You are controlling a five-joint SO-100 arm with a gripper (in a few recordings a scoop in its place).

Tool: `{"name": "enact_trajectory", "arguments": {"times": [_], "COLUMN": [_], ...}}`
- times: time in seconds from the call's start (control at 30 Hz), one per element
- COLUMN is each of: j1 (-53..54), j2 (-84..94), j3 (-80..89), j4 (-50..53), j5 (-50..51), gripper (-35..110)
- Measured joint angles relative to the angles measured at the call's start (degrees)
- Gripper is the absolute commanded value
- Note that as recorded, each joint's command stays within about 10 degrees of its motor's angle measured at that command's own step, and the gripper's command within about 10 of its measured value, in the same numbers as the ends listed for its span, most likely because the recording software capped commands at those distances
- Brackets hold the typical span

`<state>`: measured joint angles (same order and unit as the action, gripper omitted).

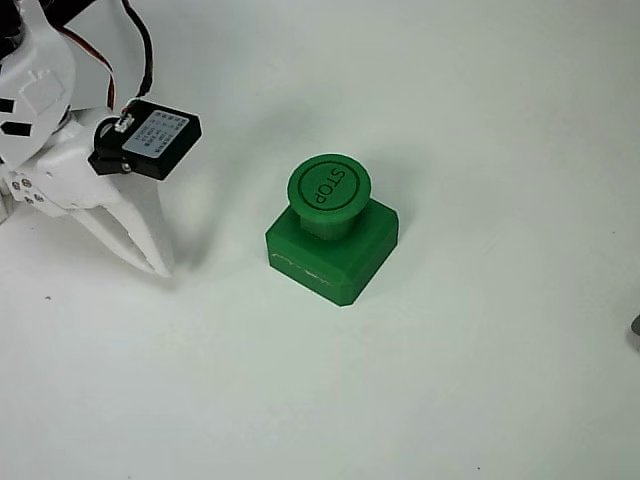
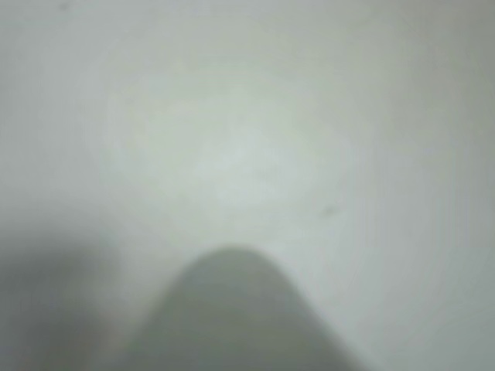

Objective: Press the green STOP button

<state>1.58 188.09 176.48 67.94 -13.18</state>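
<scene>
Item: green STOP button (image 1: pixel 329 187), recorded near the middle of the white table (image 1: pixel 500 380) in the fixed view, standing upright on its square chamfered base (image 1: pixel 335 250), the round cap uppermost with the word STOP embossed inside a ring. Material is judged to be rigid moulded or printed plastic, light, smooth and somewhat slippery; the unit is not seen to be fastened down, so it may be expected to slide or tip if pushed from the side. No grasp is required: contact is best made on the flat centre of the cap, straight down along the stem, so that the base is kept seated. Pincer: white two-finger gripper (image 1: pixel 150 255), logged well to the left of the button and apart from it, tips pointing down and resting at or just above the table surface. Its fingers are seen drawn together to a narrow point, with nothing held. In the wrist view a blurred finger (image 2: pixel 232 309) is shown over bare table.
</scene>
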Motion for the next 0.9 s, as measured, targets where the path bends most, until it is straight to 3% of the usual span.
{"name": "enact_trajectory", "arguments": {"times": [0.33, 0.63, 0.9], "j1": [-4.8, -4.0, -5.4], "j2": [0.0, -1.1, -20.1], "j3": [-1.1, -15.8, -30.1], "j4": [-0.5, 0.9, 7.6], "j5": [4.7, 3.4, 4.7], "gripper": [0, 0, 0]}}
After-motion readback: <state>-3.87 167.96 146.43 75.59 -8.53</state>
